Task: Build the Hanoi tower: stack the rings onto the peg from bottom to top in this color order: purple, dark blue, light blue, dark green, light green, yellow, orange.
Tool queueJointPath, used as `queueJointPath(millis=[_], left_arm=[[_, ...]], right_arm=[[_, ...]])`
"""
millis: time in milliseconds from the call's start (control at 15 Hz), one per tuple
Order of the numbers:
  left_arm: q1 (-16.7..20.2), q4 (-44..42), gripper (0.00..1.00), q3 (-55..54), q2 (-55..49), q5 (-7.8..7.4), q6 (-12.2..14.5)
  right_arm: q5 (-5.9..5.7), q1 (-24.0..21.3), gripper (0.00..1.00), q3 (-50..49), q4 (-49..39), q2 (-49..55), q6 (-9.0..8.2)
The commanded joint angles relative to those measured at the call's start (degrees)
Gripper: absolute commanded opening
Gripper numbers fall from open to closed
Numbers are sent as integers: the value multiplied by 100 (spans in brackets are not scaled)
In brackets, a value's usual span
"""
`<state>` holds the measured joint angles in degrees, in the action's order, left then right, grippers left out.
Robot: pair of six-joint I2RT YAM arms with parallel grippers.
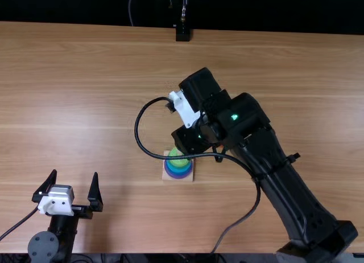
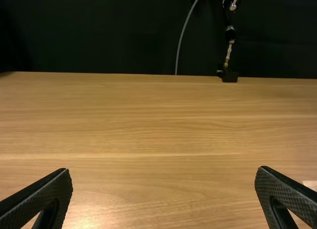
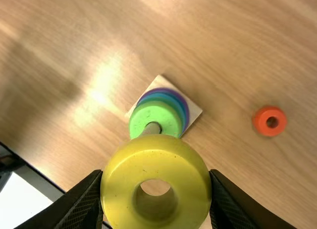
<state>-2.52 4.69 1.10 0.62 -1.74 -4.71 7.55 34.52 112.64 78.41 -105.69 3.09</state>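
Note:
In the top view my left gripper [image 1: 68,186] stands open at the lower left, away from the peg; in the left wrist view the same gripper [image 2: 163,197] has nothing between its fingers. My right gripper [image 1: 185,139] is above the peg's wooden base [image 1: 166,175]. In the right wrist view my right gripper [image 3: 156,189] is shut on the yellow ring [image 3: 156,157], held close to the peg [image 3: 152,128]. Around the peg lie a light green ring [image 3: 148,113], bluish rings and a purple ring [image 3: 185,106]. The orange ring [image 3: 269,121] lies apart on the table.
The right arm [image 1: 284,189] reaches diagonally across the table [image 1: 85,92], with a black cable [image 1: 139,135] looping beside it. A black stand [image 1: 182,33] is at the far edge.

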Motion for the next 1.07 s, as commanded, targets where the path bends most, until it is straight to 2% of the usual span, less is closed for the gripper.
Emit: queueJointPath(millis=[0,467,1000], left_arm=[[33,259,100,-110,-62,-153,49],[33,259,100,-110,-62,-153,49],[33,259,100,-110,-62,-153,49]], right_arm=[[89,98,0,-181,1,286,28],[89,292,0,-436,-62,312,-14],[89,257,0,-383,-167,251,-14]])
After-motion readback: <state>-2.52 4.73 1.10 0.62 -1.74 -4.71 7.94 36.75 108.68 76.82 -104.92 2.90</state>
